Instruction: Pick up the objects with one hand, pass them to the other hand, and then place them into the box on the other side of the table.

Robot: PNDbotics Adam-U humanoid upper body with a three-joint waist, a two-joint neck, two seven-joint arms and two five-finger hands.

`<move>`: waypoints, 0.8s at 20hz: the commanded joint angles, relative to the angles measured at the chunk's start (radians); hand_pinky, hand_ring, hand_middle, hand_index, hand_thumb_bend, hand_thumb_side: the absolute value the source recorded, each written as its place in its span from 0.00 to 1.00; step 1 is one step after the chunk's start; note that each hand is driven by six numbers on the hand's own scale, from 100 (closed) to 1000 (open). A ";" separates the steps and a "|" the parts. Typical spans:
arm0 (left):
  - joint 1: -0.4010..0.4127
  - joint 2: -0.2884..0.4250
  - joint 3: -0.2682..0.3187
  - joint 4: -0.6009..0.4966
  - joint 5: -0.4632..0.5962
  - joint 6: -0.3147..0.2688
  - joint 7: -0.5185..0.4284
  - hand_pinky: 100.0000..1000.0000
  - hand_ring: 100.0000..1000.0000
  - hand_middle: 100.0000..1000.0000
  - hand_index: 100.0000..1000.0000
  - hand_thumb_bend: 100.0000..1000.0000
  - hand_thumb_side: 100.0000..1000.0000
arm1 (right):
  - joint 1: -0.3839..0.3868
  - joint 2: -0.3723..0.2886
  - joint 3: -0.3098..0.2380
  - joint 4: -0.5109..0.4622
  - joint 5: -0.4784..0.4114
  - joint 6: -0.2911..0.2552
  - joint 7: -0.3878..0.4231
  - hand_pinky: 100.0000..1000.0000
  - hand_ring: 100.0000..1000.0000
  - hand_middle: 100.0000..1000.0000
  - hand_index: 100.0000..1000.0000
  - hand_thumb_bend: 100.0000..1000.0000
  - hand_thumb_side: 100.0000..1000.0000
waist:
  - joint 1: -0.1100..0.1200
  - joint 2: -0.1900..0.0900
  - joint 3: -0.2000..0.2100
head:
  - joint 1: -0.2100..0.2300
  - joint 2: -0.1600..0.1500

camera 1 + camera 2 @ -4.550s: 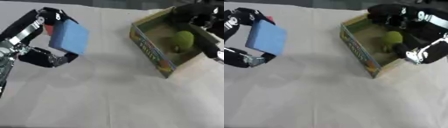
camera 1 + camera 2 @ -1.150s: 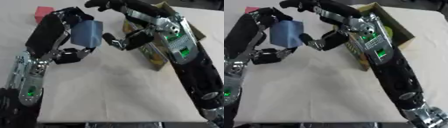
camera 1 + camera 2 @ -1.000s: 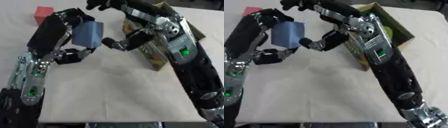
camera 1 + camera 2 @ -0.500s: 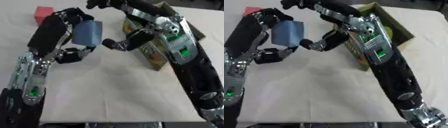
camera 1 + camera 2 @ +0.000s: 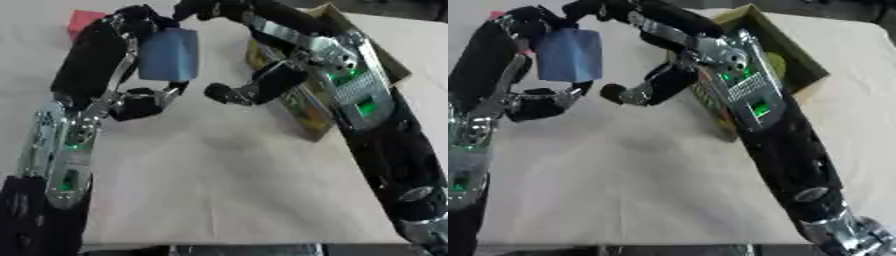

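At the near edge of the desk (image 5: 219,200), covered in a pale cloth, both forearms rise into view, the left along the left side and the right along the right side, each black with silver plates and small green lights. The middle of the desk is bare cloth.

Farther in, toward the far left part of the desk, the left hand (image 5: 140,102) holds a blue block (image 5: 168,61) above the cloth. Its thumb curls under the block's lower edge and its fingers (image 5: 131,20) wrap over the block's top, so the block is pinched between them and hangs clear of the desk.

The right hand (image 5: 262,85) reaches across from the right and sits just beside the block. Its thumb ends in a rounded black tip near the block's lower right corner, and its fingers (image 5: 601,7) arch over the block's upper edge. This hand is spread wide around the block; whether it touches the block cannot be told.

Behind the right arm, along the far right part of the desk, stands an open cardboard box (image 5: 794,57) with printed sides. A yellow-green round object (image 5: 775,64) lies inside it, partly hidden by the arm.

At the far left corner of the desk a small red block (image 5: 85,19) rests on the cloth, well apart from the box.
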 commanded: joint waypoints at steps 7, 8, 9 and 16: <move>-0.030 -0.022 -0.007 -0.056 -0.003 0.049 -0.029 0.34 0.41 0.41 0.49 0.00 0.00 | -0.012 0.002 -0.005 -0.005 0.025 0.011 -0.041 0.90 1.00 0.86 0.94 0.20 0.00 | -0.013 0.000 -0.011 | 0.007 0.006; -0.030 -0.023 -0.009 -0.061 -0.002 0.050 -0.033 0.34 0.41 0.41 0.49 0.00 0.00 | -0.012 0.003 -0.003 -0.004 0.025 0.011 -0.043 0.90 1.00 0.86 0.94 0.20 0.00 | -0.014 0.001 -0.012 | 0.008 0.006; -0.031 -0.023 -0.012 -0.065 -0.001 0.051 -0.038 0.34 0.41 0.41 0.49 0.00 0.00 | -0.012 0.004 -0.003 -0.003 0.026 0.011 -0.046 0.89 1.00 0.85 0.92 0.18 0.00 | -0.015 0.002 -0.013 | 0.008 0.006; -0.038 -0.024 -0.033 -0.094 0.013 0.053 -0.074 0.34 0.40 0.42 0.50 0.00 0.00 | -0.018 0.010 0.004 -0.007 0.030 0.012 -0.082 0.87 1.00 0.84 0.90 0.17 0.00 | -0.018 0.009 -0.018 | 0.016 0.004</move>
